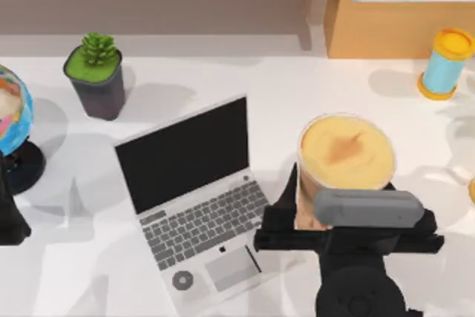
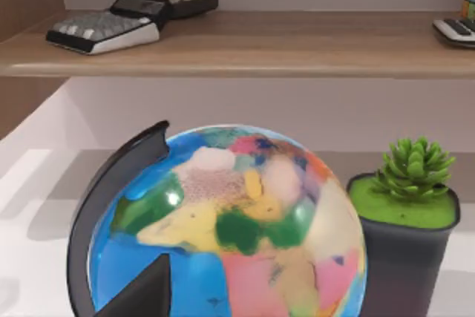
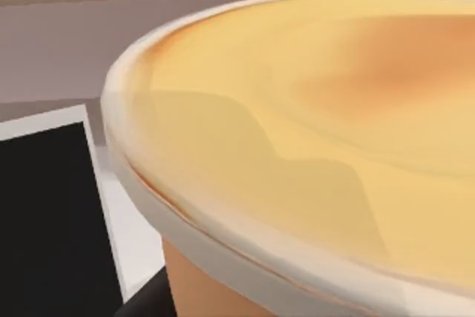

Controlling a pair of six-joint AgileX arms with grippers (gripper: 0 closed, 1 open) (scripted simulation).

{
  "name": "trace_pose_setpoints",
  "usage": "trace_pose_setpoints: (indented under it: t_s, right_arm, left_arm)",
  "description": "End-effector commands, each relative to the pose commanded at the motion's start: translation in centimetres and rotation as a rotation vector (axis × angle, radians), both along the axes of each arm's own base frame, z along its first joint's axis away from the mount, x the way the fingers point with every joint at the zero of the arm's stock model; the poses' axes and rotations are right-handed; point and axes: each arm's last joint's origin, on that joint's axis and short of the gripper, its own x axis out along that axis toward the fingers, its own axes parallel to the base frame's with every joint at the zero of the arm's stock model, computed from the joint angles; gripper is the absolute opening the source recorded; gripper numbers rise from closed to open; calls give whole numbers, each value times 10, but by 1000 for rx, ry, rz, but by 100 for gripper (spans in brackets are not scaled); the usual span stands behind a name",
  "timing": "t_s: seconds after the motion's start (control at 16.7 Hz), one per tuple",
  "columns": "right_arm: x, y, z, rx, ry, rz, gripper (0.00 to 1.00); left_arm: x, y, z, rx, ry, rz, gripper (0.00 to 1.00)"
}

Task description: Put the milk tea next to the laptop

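A: What is the top view showing?
B: The right gripper (image 1: 326, 217) is clamping its fingers on the milk tea (image 1: 346, 152), which is held up just right of the laptop (image 1: 194, 202), beside the keyboard. The left gripper (image 1: 9, 217) is idling at the table's (image 1: 282, 87) left edge by the globe (image 1: 11, 113); I cannot tell its fingers.
A: And the left wrist view?
B: It is facing the globe (image 2: 230, 235) and the plant pot (image 2: 404, 246).
A: The right wrist view?
B: The milk tea's (image 3: 312, 131) wide yellow-orange top is looming close, with the laptop's (image 3: 52, 213) black screen beside it.
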Motion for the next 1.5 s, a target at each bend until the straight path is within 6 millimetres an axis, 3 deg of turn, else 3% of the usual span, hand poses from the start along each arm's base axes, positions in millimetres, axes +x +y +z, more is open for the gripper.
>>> trace_pose_setpoints:
  t_s: [0.42, 0.78, 1.02, 1.5]
  right_arm:
    - [0, 3, -8, 28, -12, -1, 0]
    - [-4, -5, -32, -65, 25, 4, 0]
    - [-4, -6, -33, -69, 27, 5, 0]
    - [-4, -6, -33, -69, 27, 5, 60]
  left_arm:
    - [0, 0, 0, 0, 0, 0, 100]
    - [0, 0, 0, 0, 0, 0, 100]
    - [0, 0, 0, 0, 0, 0, 100]
    - [0, 0, 0, 0, 0, 0, 100]
